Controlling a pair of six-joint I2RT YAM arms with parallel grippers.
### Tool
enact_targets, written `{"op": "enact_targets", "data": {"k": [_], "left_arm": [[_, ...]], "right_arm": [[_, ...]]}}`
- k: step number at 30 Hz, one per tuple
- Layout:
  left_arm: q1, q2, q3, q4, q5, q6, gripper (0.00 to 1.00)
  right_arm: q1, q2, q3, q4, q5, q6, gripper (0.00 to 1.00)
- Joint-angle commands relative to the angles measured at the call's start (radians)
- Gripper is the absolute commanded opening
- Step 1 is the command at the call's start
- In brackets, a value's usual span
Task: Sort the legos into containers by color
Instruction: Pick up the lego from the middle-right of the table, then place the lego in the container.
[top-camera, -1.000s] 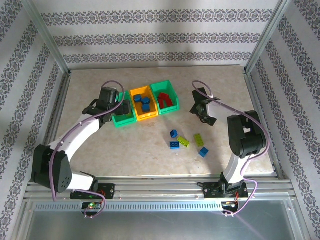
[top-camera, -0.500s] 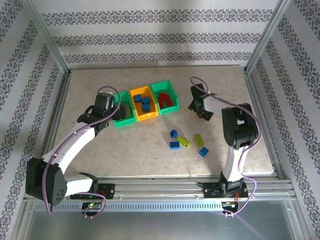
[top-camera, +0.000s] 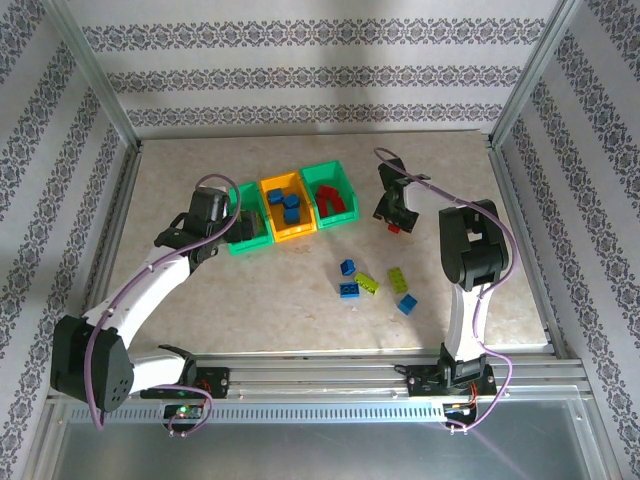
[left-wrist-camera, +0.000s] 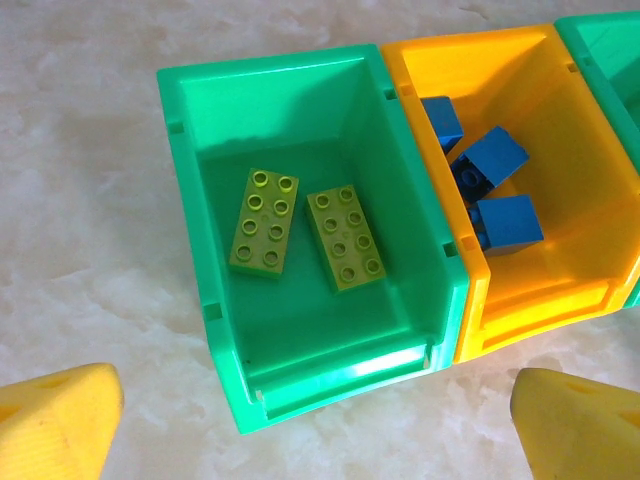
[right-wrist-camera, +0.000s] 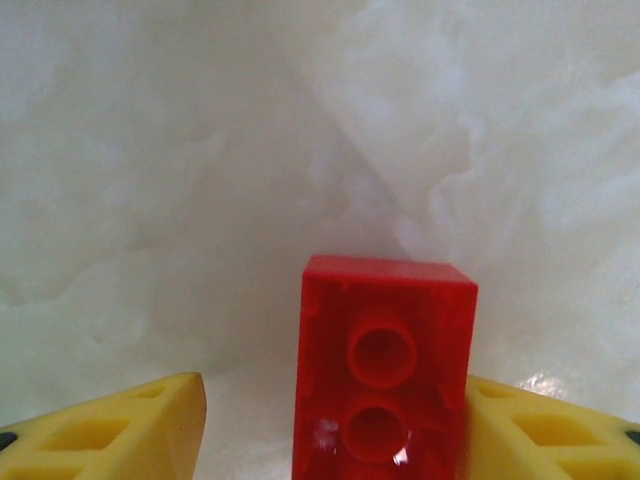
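Right jaws stand half-wide around the red brick (right-wrist-camera: 385, 370) — one finger (right-wrist-camera: 540, 440) touches it, the other shows a gap. Centre them before pinching, lest the brick skid on the surface (right-wrist-camera: 150, 150). Right arm (top-camera: 470, 250) is folded, wrist pitched down. Farther left, the left jaws gape wide above the left green bin (left-wrist-camera: 190, 200).

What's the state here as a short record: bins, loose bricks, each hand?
left bin: green, two yellow-green bricks
middle bin: orange, three blue bricks
right bin: green, red bricks
loose blues: three, on table
loose yellow-greens: two, on table
left hand: open, above left bin
right hand: fingers flank a red brick, gap on one side
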Motion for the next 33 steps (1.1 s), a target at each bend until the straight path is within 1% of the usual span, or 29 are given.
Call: {"op": "enact_targets", "data": {"k": [1,2,8,14,16,19,26,30,33], "left_arm": [[0.011,-0.028,-0.017,0.015,0.014,-0.026,1.0],[0.011,-0.03,-0.019,0.013,0.013,-0.025,1.0],[0.012,-0.041,-0.033,0.009,-0.014,-0.026,1.0],[0.012,-0.043,-0.043,0.012,-0.028,-0.039,1.0],[0.011,-0.042,-0.046,0.015,-0.03,-0.043,1.0],[0.011,-0.04,-0.049,0.016,-0.034,-0.048,1.0],[0.012,-0.044,-0.052,0.013,-0.056,-0.056,1.0],[0.012,-0.047,-0.053,0.016,-0.056,-0.057,1.0],[0.011,-0.045,-0.058,0.028,-0.056,-0.061,1.0]], "right_arm": [[-0.008,-0.002,0.002,-0.053,-0.045,-0.04,0.59],[-0.008,-0.005,-0.002,-0.053,-0.05,-0.044,0.58],[-0.007,-0.008,-0.004,-0.058,-0.06,-0.062,0.45],[0.004,-0.011,-0.009,-0.067,-0.042,-0.067,0.32],[0.016,-0.02,-0.017,-0.07,-0.033,-0.067,0.3],[0.048,-0.049,-0.031,-0.08,-0.002,-0.065,0.28],[0.165,-0.155,-0.025,-0.093,0.097,-0.067,0.26],[0.221,-0.198,0.011,-0.094,0.14,-0.068,0.26],[0.255,-0.198,0.06,-0.078,0.138,-0.091,0.25]]}}
